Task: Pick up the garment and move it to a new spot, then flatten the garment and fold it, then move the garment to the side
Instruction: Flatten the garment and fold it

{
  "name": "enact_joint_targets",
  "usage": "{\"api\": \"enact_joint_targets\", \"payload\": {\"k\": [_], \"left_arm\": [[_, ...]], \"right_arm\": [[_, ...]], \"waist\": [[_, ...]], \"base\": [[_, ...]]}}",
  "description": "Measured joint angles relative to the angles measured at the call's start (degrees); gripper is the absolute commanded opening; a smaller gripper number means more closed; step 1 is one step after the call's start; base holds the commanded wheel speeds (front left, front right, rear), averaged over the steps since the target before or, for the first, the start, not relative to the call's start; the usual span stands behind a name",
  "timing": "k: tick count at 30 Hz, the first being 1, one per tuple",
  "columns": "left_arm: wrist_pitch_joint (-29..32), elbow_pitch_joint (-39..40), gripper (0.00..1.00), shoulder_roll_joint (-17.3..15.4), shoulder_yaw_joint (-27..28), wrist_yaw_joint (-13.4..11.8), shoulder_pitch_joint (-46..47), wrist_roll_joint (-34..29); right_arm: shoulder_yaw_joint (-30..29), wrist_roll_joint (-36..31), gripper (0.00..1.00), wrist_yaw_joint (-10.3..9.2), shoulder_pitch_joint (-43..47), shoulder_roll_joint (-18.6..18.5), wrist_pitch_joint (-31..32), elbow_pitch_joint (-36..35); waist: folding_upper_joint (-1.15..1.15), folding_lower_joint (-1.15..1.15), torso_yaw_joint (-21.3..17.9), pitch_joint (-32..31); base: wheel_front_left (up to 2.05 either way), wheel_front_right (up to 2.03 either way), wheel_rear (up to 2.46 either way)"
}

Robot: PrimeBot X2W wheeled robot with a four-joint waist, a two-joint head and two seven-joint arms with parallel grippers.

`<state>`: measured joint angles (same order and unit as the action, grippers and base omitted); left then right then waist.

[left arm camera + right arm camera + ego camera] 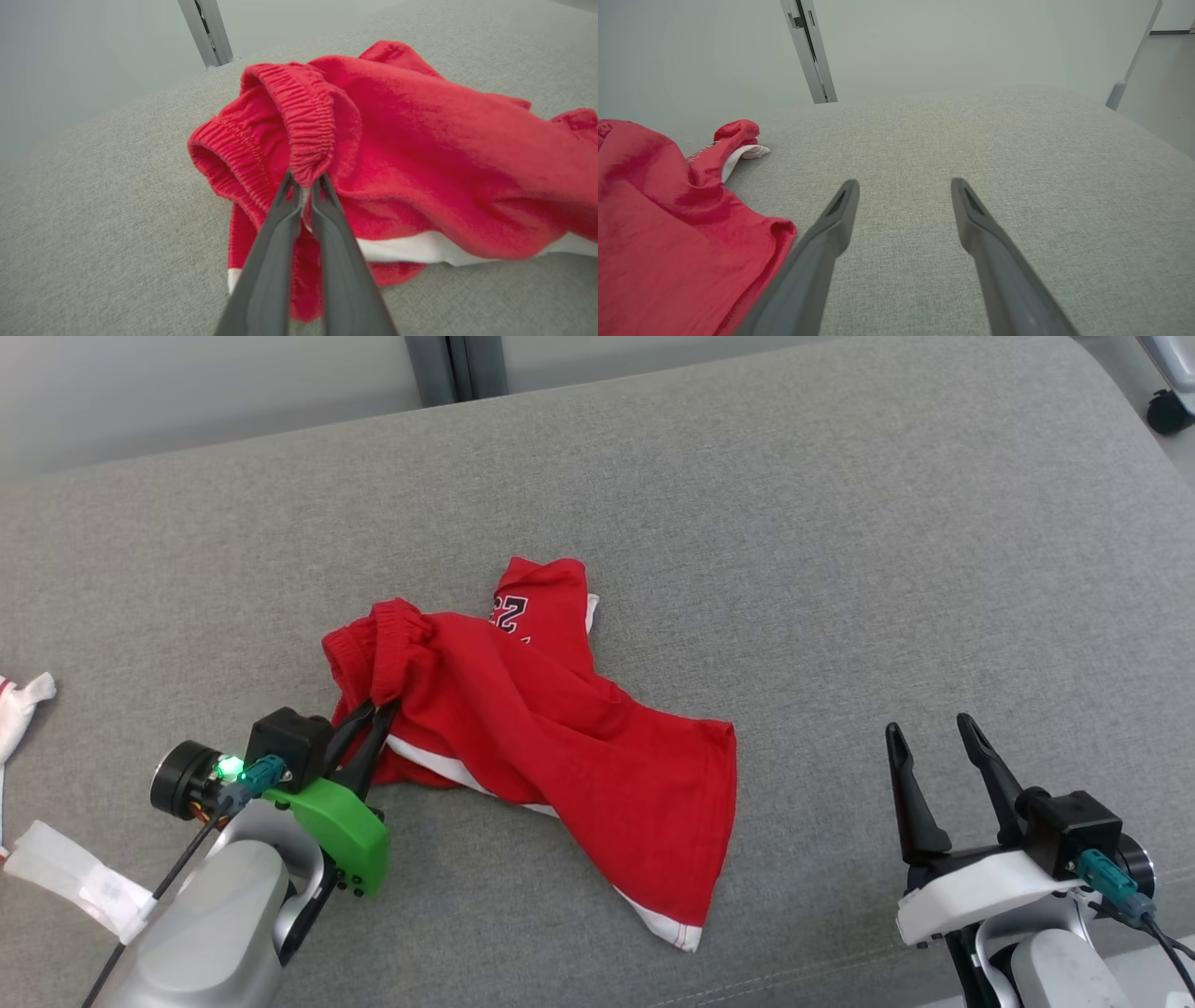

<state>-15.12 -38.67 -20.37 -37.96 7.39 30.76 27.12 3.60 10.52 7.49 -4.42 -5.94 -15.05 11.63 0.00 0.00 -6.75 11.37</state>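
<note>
— Where's the garment (551, 737)?
— On the grey woven cushion (840, 569), well to the near side of the metal post (448, 369) and slightly to its right. Red shorts in soft knit, crumpled into a loose, uneven heap. Ribbed elastic waistband (303, 121) bunched at the end to the post's left. White trim (667, 919) along the leg hems, and a dark printed number (511, 609) on the fold closest to the post.

— And the left pincer (378, 709)?
— Pressed together on a fold of that waistband. Long, dark, tapered fingers, with red ribbing caught between the tips (306, 184). Green plastic shell (341, 831) just behind.

— The right pincer (929, 733)?
— Spread wide, pinching nothing. Over bare weave far to the post's right and much nearer than it, well apart from the shorts' hem.

— Any edges, or room to move?
— Rounded far edge just in front of the post, with a curved corner far to its right. Broad bare weave to the post's right. A white cloth (23, 705) far to its left, well apart from the shorts.
</note>
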Motion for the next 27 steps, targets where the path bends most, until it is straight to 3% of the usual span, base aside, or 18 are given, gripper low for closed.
{"api": "enact_joint_targets", "payload": {"k": [6,13,23,24,25,27], "left_arm": [[0.0,5.9,0.00,0.2,0.0,0.0,-1.3,0.5],[0.8,15.0,0.00,-0.5,-1.5,-0.2,-10.3,2.6],[4.4,20.9,0.00,-1.9,-2.5,-4.5,-25.7,8.0],[3.8,21.0,0.21,-1.8,-2.2,-5.0,-25.9,8.2],[3.2,21.0,1.00,-1.5,-1.6,-5.4,-25.9,8.3],[2.2,21.0,1.00,-1.1,-0.7,-6.0,-25.9,8.3]], "right_arm": [[0.0,0.1,1.00,0.00,1.4,-0.2,0.0,0.5],[0.3,0.5,1.00,0.00,3.2,0.1,0.0,1.2],[0.5,0.7,1.00,0.00,4.3,0.4,0.0,1.9],[0.4,0.7,1.00,0.00,4.3,0.4,0.0,2.0],[0.4,0.7,1.00,0.00,4.3,0.3,0.0,2.0],[0.3,0.7,1.00,0.00,4.3,0.1,0.0,2.2]], "waist": [[0.00,0.00,1.6,-2.0],[0.00,0.00,4.9,-5.0],[0.00,0.00,9.3,-7.7],[0.00,0.00,9.5,-7.8],[0.00,0.00,9.6,-7.9],[0.00,0.00,9.9,-8.1]], "base": [[0.00,0.00,0.00],[0.00,0.00,0.00],[0.00,0.00,0.00],[0.00,0.00,0.00],[0.00,0.00,0.00],[0.00,0.00,0.00]]}}
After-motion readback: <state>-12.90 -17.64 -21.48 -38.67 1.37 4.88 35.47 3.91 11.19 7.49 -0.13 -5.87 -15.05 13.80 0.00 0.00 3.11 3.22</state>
